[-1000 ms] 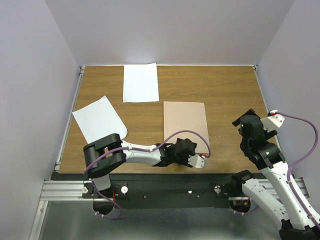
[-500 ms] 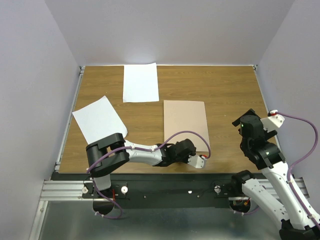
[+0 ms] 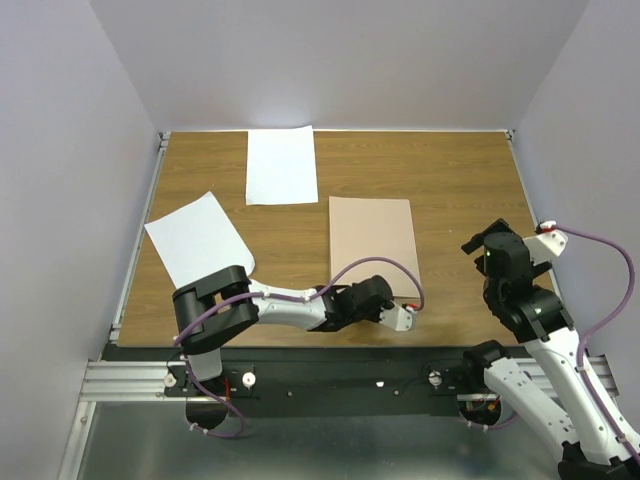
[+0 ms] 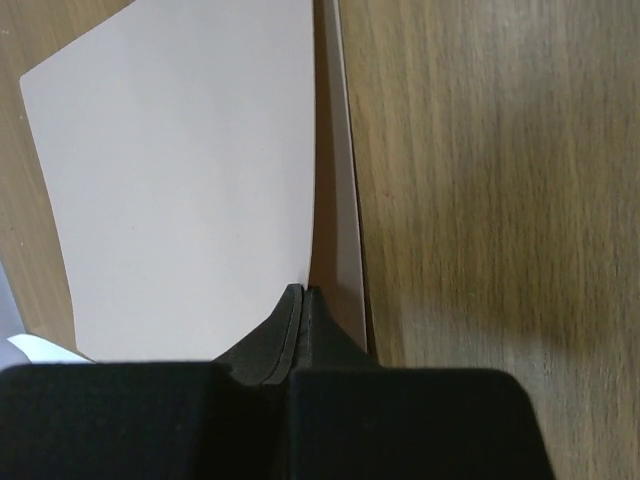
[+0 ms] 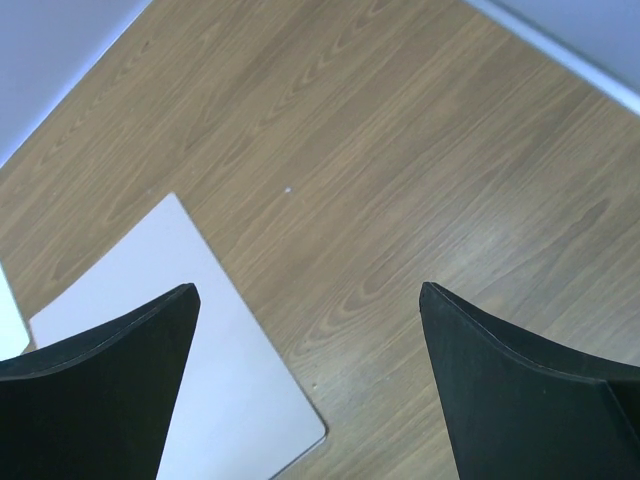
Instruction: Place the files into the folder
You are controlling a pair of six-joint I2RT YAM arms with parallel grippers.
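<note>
Versus a second ago, the left gripper [image 4: 302, 292] is sitting slightly rightward, clamped on the folder [image 3: 371, 240] at its near-right cover edge. The cover is parting from the lower leaf. Wrist is hiding the grip from above. The right gripper [image 5: 305, 292] is hovering, fingers apart. The far file [image 3: 281, 165] and left file [image 3: 198, 238] are lying on the counter [image 3: 460, 180], apart from the folder.

Probably a lab: plain walls [image 3: 350, 60] enclose a wooden table [image 3: 460, 180], aluminium rail [image 3: 120, 380].

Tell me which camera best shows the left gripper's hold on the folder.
Left wrist: the left gripper pinches the folder by its upper leaf's edge, close up. Top external shows most of the folder, but the arm hides the pinch. Right wrist shows much of the folder, but not the pinch.
</note>
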